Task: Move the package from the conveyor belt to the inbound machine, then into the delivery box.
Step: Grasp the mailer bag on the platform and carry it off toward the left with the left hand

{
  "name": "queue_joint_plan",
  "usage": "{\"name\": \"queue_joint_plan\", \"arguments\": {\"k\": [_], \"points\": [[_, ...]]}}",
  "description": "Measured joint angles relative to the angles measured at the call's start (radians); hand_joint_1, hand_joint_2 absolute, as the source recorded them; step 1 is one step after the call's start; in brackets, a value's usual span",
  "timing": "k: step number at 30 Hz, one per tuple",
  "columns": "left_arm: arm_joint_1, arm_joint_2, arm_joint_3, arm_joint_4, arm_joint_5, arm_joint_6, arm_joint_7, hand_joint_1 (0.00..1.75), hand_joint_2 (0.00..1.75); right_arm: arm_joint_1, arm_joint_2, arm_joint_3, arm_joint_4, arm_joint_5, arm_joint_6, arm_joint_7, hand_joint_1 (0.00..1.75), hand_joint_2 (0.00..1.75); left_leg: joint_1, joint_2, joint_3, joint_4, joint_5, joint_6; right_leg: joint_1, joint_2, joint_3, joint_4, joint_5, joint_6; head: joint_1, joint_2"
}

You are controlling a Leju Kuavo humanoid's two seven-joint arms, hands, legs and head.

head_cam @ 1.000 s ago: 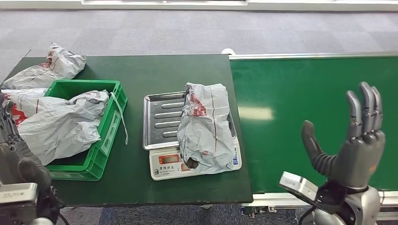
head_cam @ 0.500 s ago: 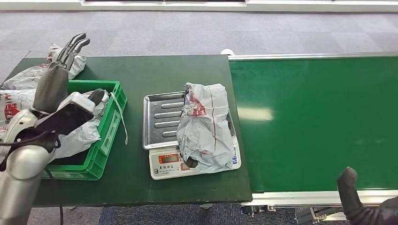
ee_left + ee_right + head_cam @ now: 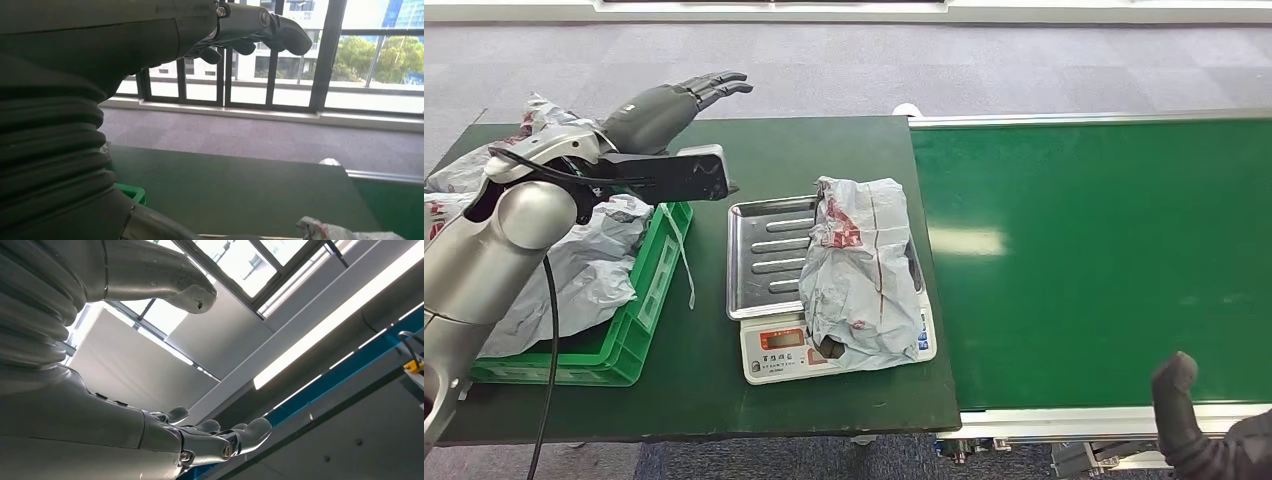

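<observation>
Grey package point(image 3: 861, 275) on the scale, well right of empty, extended left hand point(image 3: 671, 102)

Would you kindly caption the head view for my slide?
Grey plastic package lying on the steel-tray scale; open left robot hand raised above the dark green table.

You see a grey package point(image 3: 861, 270) with red print on a silver tray point(image 3: 767, 255), left of it a bright green crate point(image 3: 656, 262), and a green conveyor belt point(image 3: 1094, 250) on the opposite side.
</observation>
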Motion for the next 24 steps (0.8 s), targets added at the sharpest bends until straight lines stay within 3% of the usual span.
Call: {"name": "queue_joint_plan", "arguments": {"k": [6,12,24], "points": [[-0.038,-0.032,-0.105,0.054,0.051,-0.060,-0.023,0.00,1.75,-0.048,-0.017,0.041,0.043,-0.025,0.001,0.018,0.00,1.75,0.000,0.000,0.000,0.000,0.000,0.000,0.000,0.000,0.000,0.000,0.000,0.000,0.000,0.000],[-0.036,-0.085,-0.215,0.101,0.091,-0.057,-0.044,0.00,1.75,-0.123,-0.023,0.105,0.082,0.009,0.002,0.076,0.00,1.75,0.000,-0.001,0.000,0.000,0.001,0.001,0.000,-0.001,0.001,0.000,0.000,0.000,0.000,0.000],[-0.016,-0.174,-0.303,0.148,0.117,-0.025,-0.065,0.00,1.75,-0.168,-0.031,0.175,0.110,0.020,0.002,0.120,0.00,1.75,0.000,-0.003,-0.001,0.000,0.001,0.001,0.000,-0.002,0.001,0.000,0.000,0.000,0.000,0.000]]}}
